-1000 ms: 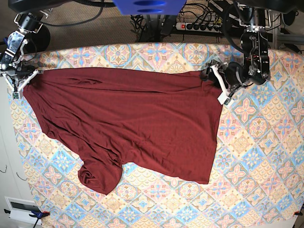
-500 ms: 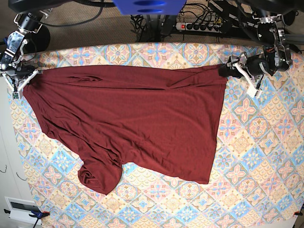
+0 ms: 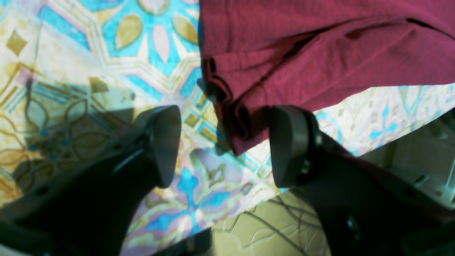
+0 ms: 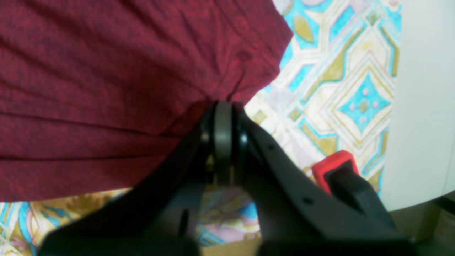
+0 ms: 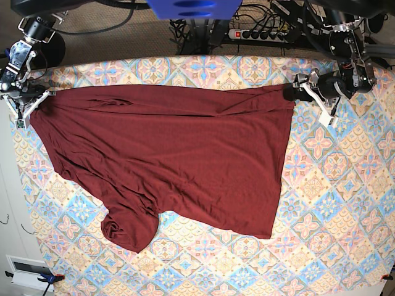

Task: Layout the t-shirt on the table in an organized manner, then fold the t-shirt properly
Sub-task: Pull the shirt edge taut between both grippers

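T-shirt (image 5: 166,160) long axis 9-to-3 on worktop (image 5: 345,203). My right tool (image 4: 223,106) pinches 9 o'clock corner; left tool (image 3: 224,145) wide, straddling 3 o'clock corner, nearer.

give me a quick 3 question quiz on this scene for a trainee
1. True or false: the right pincer is shut on the shirt.
2. How do the left pincer's jaws stand? A) open, with the shirt corner lying between them B) clamped on the shirt C) shut on nothing
3. In the base view, which part of the shirt lies bunched near the lower left of the table?

Key: 1 true; 2 A; 3 a sleeve.
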Controlling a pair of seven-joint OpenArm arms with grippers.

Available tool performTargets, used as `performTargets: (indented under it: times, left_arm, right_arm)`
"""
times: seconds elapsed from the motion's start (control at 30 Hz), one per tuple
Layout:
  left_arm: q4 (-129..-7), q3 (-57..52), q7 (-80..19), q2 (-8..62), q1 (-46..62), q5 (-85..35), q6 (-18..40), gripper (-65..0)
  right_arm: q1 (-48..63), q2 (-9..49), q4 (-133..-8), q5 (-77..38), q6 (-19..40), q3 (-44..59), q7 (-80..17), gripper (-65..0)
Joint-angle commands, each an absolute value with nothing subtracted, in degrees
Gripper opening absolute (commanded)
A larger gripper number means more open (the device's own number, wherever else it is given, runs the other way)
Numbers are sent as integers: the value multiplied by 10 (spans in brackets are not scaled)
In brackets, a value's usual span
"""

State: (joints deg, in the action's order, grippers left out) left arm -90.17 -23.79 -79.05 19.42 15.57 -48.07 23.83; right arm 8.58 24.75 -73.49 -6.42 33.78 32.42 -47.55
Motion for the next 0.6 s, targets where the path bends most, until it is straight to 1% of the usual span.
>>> performTargets:
  times: [0.0, 0.07, 0.3, 0.37, 0.4, 0.47, 0.57]
  left_arm:
    - [-896, -236, -797, 188, 157, -471, 236, -261]
    - [-887, -235, -799, 182, 157, -470, 236, -261]
    - [-856, -169, -796, 179, 157, -471, 236, -263]
    - [-851, -163, -796, 178, 159, -471, 236, -279]
    - [-851, -160, -796, 178, 160, -472, 236, -306]
    - [-851, -153, -798, 178, 161, -473, 236, -401]
    - [-851, -151, -797, 178, 162, -474, 238, -605]
  right_arm:
    - [84, 259, -741, -59, 335, 327, -479, -650]
    - [84, 259, -742, -59, 335, 327, -479, -650]
    - [84, 259, -743, -59, 335, 328, -479, -650]
    - [84, 259, -743, -59, 335, 328, -479, -650]
    - [84, 259, -743, -60, 335, 328, -479, -650]
    - [84, 259, -743, -61, 335, 328, -479, -650]
    - [84, 259, -743, -61, 335, 328, -479, -650]
